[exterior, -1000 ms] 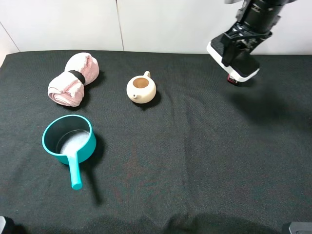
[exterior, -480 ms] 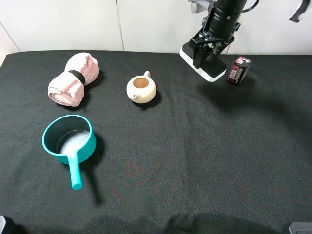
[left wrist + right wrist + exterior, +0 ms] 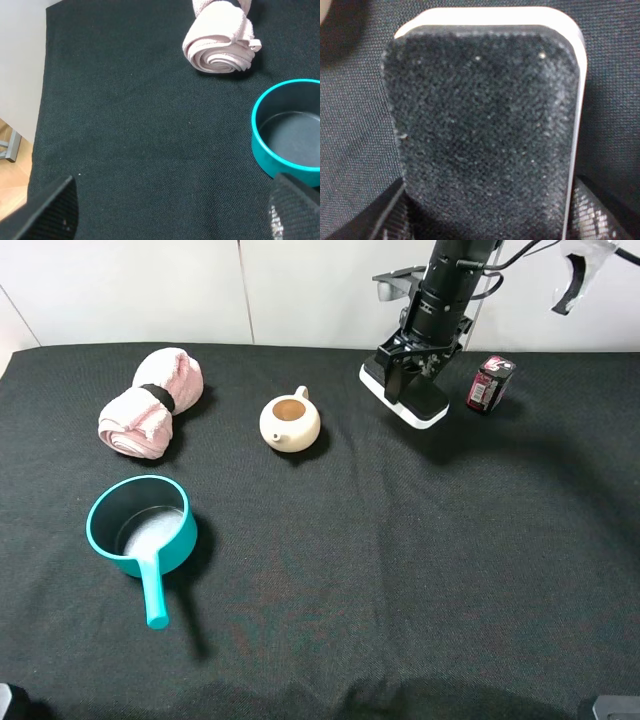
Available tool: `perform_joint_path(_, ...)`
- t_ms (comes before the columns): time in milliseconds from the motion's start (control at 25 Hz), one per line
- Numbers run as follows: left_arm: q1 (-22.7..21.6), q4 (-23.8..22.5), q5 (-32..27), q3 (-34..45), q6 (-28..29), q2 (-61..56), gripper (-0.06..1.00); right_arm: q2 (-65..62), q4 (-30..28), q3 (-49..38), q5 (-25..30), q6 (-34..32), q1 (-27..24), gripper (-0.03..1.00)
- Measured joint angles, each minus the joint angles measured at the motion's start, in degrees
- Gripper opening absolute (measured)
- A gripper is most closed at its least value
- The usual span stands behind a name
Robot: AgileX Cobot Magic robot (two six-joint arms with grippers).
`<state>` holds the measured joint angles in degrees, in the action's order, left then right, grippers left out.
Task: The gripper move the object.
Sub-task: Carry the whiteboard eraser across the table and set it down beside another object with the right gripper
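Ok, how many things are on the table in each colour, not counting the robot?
Pink: 1, towel
Cream: 1, teapot
Teal: 1, pan
Black and white: 1, block
Red and black: 1, packet
Total: 5

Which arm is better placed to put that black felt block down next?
The right. The right arm's fingers are clamped on the block near the teapot. The left arm's fingers are open and empty, over by the teal pan.

Surface finish: cloth, felt, plastic.
Matt black woven cloth worktop; flat rounded block, fuzzy black felt top on smooth white base; soft pink terry towel roll.
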<state>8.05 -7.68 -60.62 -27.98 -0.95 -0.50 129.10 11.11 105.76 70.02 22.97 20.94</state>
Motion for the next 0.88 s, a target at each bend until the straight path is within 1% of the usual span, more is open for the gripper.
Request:
perform_joint_path(320, 0.0, 0.0, 0.0, 0.0, 0.0, 0.0, 0.83, 2.0, 1.5, 0.0, -0.2, 0.6, 0.3, 0.46)
perform_joint_path(640, 0.0, 0.0, 0.0, 0.0, 0.0, 0.0, 0.83, 2.1, 1.5, 0.0, -2.8, 0.8, 1.3, 0.46)
perform_joint_path(880, 0.0, 0.0, 0.0, 0.0, 0.0, 0.0, 0.83, 2.1, 1.5, 0.0, -3.2, 0.8, 1.3, 0.46)
